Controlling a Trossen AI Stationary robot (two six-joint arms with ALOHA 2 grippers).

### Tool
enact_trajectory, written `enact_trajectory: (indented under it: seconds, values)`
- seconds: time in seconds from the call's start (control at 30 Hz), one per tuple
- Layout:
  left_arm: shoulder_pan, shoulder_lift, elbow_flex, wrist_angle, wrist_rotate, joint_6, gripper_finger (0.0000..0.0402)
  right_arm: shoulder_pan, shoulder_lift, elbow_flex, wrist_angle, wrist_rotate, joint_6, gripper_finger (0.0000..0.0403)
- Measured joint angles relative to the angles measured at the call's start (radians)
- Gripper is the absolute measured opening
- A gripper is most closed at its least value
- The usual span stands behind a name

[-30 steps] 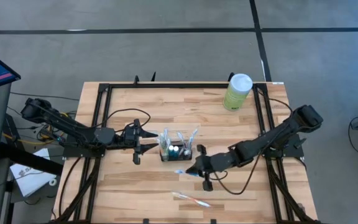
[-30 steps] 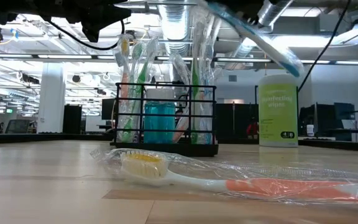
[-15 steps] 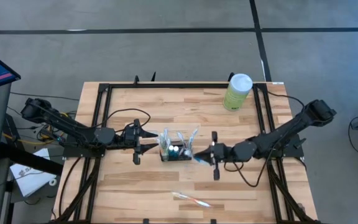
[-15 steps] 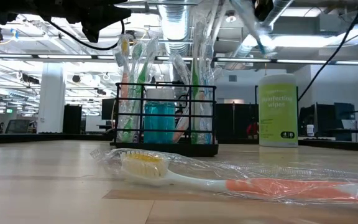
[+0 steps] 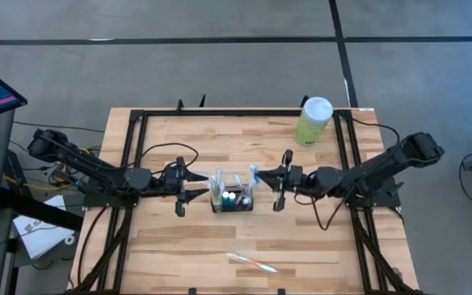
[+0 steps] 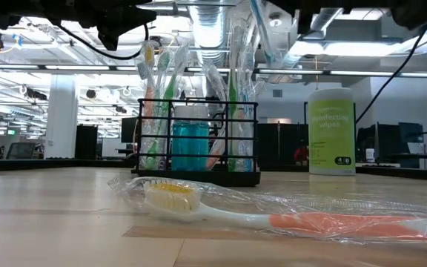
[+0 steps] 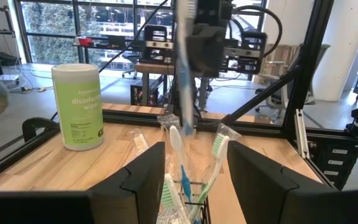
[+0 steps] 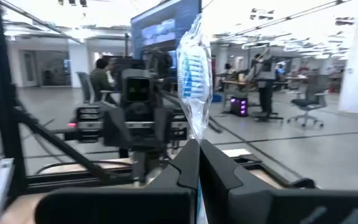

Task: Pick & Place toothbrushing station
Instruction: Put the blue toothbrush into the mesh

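Observation:
The toothbrushing station is a low black wire holder at mid-table, standing on its base and holding wrapped toothbrushes and two small white-capped bottles of blue liquid; it also shows in the low view. My right gripper is at the holder's right end, shut on a blue toothbrush in clear wrap. That toothbrush also shows in the left wrist view. My left gripper is open just left of the holder, apart from it. Its fingers frame the holder's brushes in its wrist view. My right gripper pinches the wrapped blue toothbrush's shaft between its two fingers. The fingers lie level, coming from the table's right, across the brush. The brush stands nearly upright, its bristle head above the fingers. Its lower end hangs clear above the holder's right end.
An orange-handled toothbrush in clear wrap lies flat near the table's near edge, large in the low view. A tall pale-green wipes canister stands at the far right. A black frame rail runs around the table.
My right gripper has gone from the holder's near side toward the far edge, coming level with the holder's right end and turning to point left. The blue toothbrush has gone with it and tipped from slanting to nearly upright over the holder.

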Motion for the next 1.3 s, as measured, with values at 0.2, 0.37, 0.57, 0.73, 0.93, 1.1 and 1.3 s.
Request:
enact_trajectory:
  seconds: [0.2, 0.37, 0.57, 0.73, 0.93, 1.1, 1.3]
  values:
    - [0.000, 0.000, 0.000, 0.000, 0.000, 0.000, 0.0167, -0.064, 0.001, -0.001, 0.027, 0.000, -0.006, 0.0000]
    - [0.000, 0.000, 0.000, 0.000, 0.000, 0.000, 0.0167, -0.093, 0.001, -0.001, 0.076, -0.028, -0.001, 0.0000]
    - [0.000, 0.000, 0.000, 0.000, 0.000, 0.000, 0.0167, -0.125, 0.074, -0.001, 0.157, -0.062, 0.038, 0.0000]
    - [0.000, 0.000, 0.000, 0.000, 0.000, 0.000, 0.0167, -0.167, 0.196, 0.000, 0.319, -0.144, 0.047, 0.0000]
    - [0.000, 0.000, 0.000, 0.000, 0.000, 0.000, 0.0167, -0.187, 0.276, 0.000, 0.392, -0.162, 0.100, 0.0000]
    - [0.000, 0.000, 0.000, 0.000, 0.000, 0.000, 0.0167, -0.171, 0.325, 0.001, 0.398, -0.162, 0.125, 0.0000]
    - [0.000, 0.000, 0.000, 0.000, 0.000, 0.000, 0.0167, -0.162, 0.385, -0.004, 0.464, -0.161, 0.121, 0.0000]
